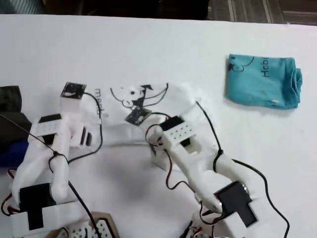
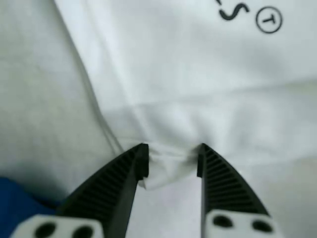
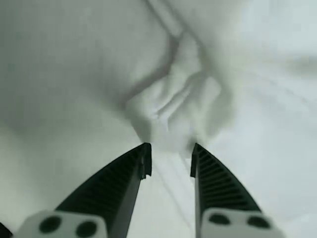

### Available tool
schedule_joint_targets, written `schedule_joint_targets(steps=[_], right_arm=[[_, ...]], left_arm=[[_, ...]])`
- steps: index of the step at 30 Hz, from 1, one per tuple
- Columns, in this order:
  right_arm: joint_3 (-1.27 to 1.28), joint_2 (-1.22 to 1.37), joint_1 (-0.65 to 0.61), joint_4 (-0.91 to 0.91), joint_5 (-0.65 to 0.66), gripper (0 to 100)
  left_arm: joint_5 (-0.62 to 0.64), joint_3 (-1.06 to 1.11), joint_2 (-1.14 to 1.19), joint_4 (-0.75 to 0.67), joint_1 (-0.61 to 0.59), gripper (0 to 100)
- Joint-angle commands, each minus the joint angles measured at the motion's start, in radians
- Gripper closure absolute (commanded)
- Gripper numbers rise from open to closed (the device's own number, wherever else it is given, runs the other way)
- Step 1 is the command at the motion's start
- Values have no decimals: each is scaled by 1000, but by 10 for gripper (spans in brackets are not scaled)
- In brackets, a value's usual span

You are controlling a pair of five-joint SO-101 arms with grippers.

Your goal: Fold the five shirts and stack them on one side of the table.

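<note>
Closest in, the left gripper (image 2: 171,161) has its black fingers (image 2: 124,173) a narrow way apart, and the hem of the white shirt (image 2: 198,74) lies puckered in the gap, touching both tips. A small corner of cloth pokes out by one tip. Beyond the tips the shirt runs out flat, with black print at its far part. Beside that gripper a blue thing (image 2: 15,208) shows; what it is I cannot tell.

The right gripper (image 3: 170,161) has a similar narrow gap between its fingers (image 3: 218,183). A bunched, wrinkled ridge of the same shirt sits right at the tips and just ahead of them, part of it reaching into the gap.

From the high view, both arms lean over the white shirt (image 1: 163,106), which lies near the middle of the table (image 1: 148,44), one arm at each side of its near edge. Farther off, well apart on the right side, lies a folded teal shirt (image 1: 262,82).
</note>
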Motion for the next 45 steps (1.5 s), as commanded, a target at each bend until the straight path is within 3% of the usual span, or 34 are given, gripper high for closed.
schedule_joint_targets(steps=[1, 8, 16, 21, 25, 40, 45], right_arm=[[3, -48, 18, -48, 8, 862], [3, -47, 108, -128, 9, 865], [8, -47, 111, -127, 9, 866], [52, -47, 110, -133, 9, 976], [52, -59, 116, -127, 8, 981], [48, -239, 107, -27, 9, 979], [80, -246, 18, -7, 9, 979]], left_arm=[[3, 4, -12, -23, 11, 819], [3, 4, -12, -23, 11, 819], [3, 4, -12, -23, 11, 819], [3, 4, -12, -23, 11, 819], [3, 4, -12, -23, 11, 819], [2, 4, -12, -23, 11, 819], [3, 4, -12, -25, 11, 819]])
